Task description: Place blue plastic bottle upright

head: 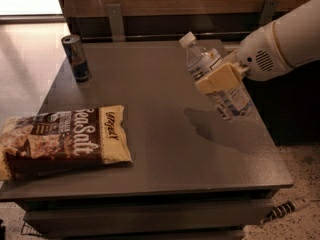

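Note:
The blue plastic bottle (206, 66) is a clear ribbed bottle with a white cap and a blue-and-white label. It hangs tilted in the air above the right part of the grey table (160, 149), cap up and to the left, base down and to the right. My gripper (218, 78) is shut on the bottle's middle, with a tan finger (220, 77) across the front. The white arm (285, 41) comes in from the right. The bottle's shadow lies on the table below it.
A dark blue drink can (76, 57) stands upright at the table's far left corner. A brown and cream snack bag (62, 140) lies flat at the front left. A wooden wall panel runs behind the table. The floor drops off to the right.

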Tool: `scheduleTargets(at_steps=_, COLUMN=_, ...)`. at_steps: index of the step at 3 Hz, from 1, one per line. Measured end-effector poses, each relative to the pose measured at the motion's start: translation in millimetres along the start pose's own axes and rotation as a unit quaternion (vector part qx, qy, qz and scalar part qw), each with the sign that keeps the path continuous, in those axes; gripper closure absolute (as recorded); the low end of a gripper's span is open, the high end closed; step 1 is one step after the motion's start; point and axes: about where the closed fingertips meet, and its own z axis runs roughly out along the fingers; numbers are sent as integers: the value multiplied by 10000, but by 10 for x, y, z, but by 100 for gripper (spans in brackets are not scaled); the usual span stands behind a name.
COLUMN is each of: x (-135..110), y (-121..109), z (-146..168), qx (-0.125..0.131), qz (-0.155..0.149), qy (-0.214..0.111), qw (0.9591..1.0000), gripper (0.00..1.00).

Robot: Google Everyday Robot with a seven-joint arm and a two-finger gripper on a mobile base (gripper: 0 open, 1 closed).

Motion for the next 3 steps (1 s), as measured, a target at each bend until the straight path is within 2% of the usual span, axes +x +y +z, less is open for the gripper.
scheduleTargets(at_steps=1, x=145, y=-94, z=-87, qx=-307, qz=-59, qy=-687, qw=9971, gripper=100)
scheduleTargets(at_steps=2, x=232, y=-172, z=-117, qx=-585, qz=-240, qy=-1246, qw=9902, gripper=100)
scheduleTargets(at_steps=3, x=243, y=-183, z=-117, qx=-762, qz=-458, qy=-1636, qw=9825, gripper=100)
